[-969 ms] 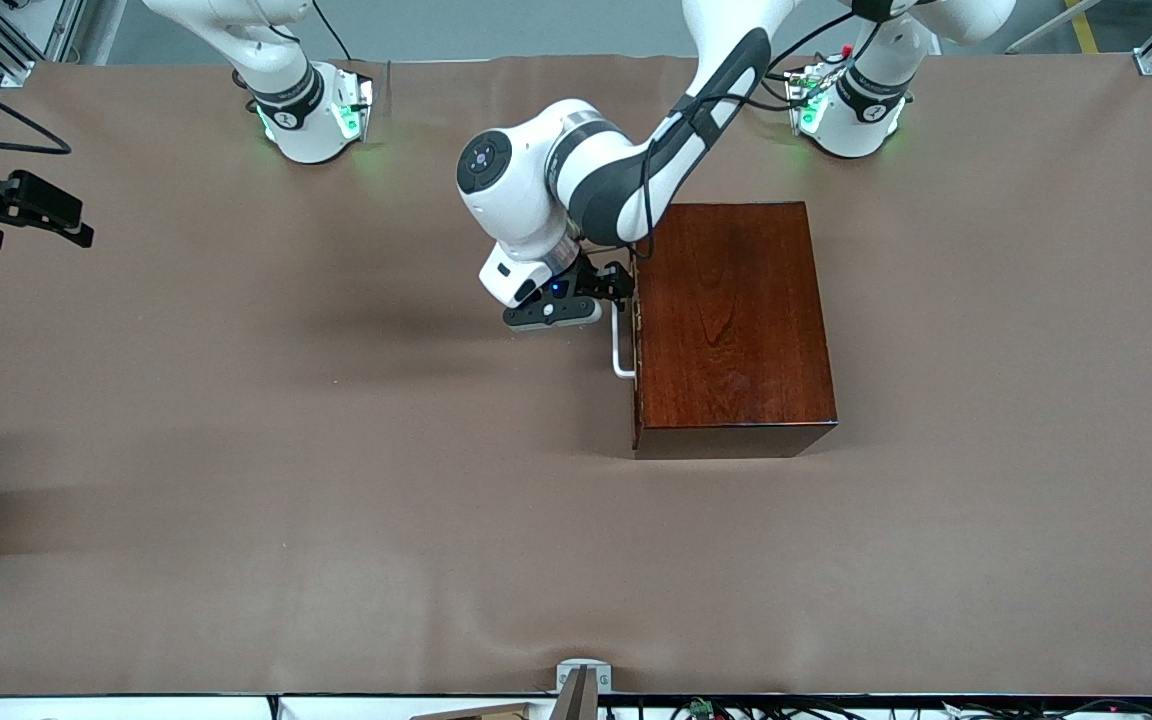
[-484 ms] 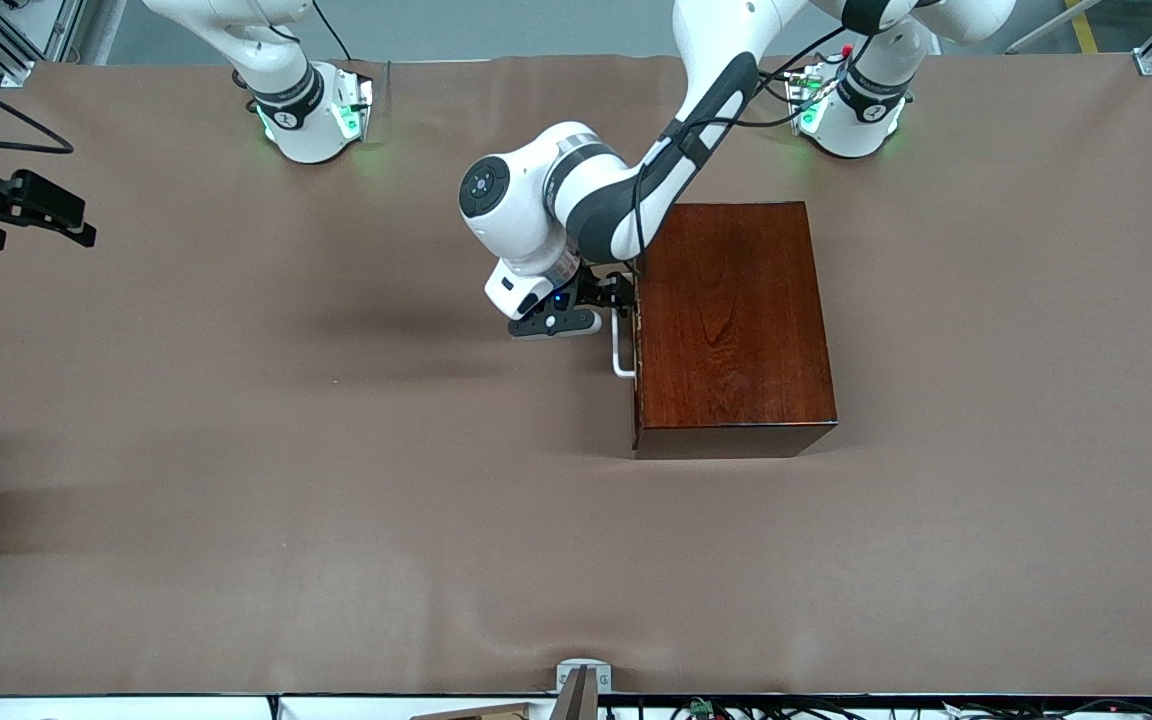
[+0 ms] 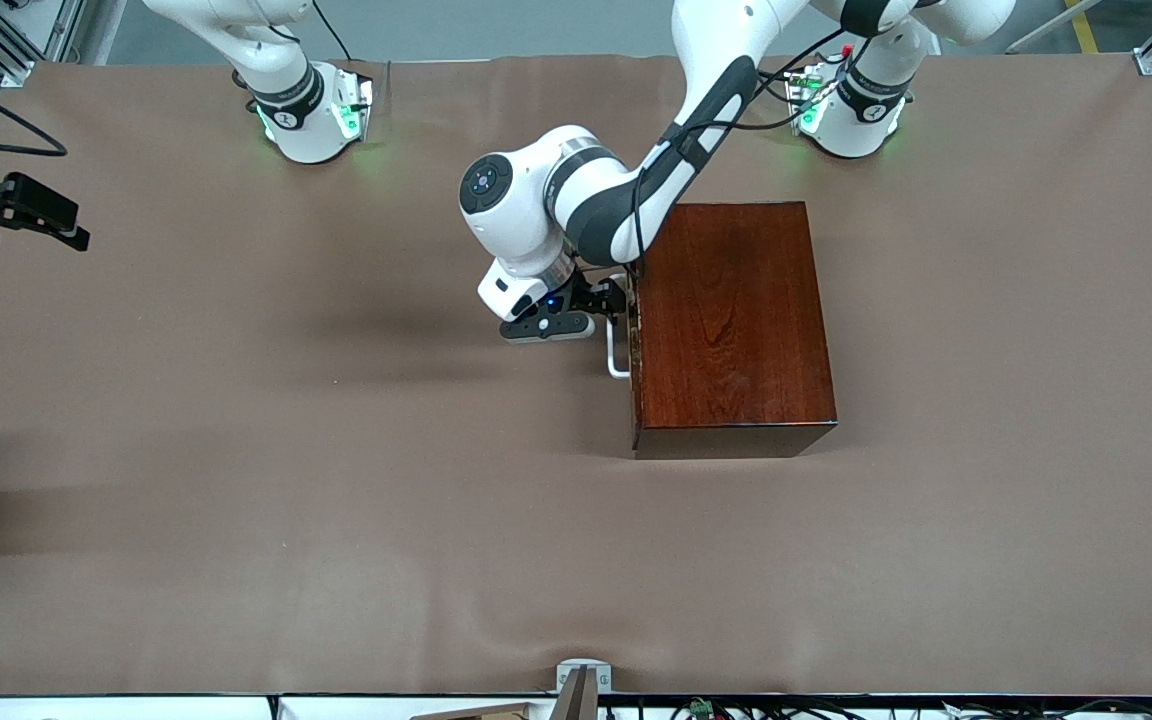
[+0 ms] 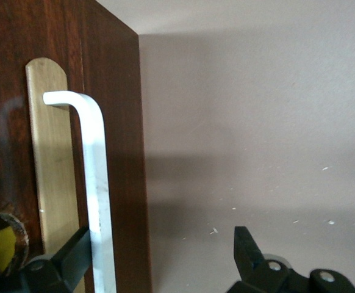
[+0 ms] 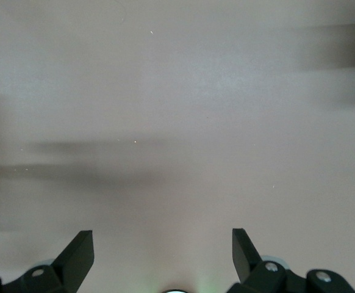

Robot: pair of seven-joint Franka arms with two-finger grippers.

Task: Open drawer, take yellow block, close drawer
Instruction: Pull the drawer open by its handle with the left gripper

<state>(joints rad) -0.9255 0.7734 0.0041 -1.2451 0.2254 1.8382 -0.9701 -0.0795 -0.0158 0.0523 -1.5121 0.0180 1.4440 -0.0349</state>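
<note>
A: Where is the glossy reddish-brown wooden box's drawer (image 3: 635, 340)?

B: Centre of the front view, shut. Its white loop handle (image 4: 95, 183) runs lengthwise between the spread fingers of the left gripper (image 4: 165, 259); one finger (image 4: 74, 250) is touching it, nothing clenched.

A: The right gripper (image 5: 163, 256)?

B: It waits with fingers apart at the front view's left edge. I see the yellow block through the hole in the drawer front.

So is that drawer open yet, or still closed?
Barely open, if at all: the drawer front sits almost flush with the wooden box. The left claw is spread around the white handle.
</note>
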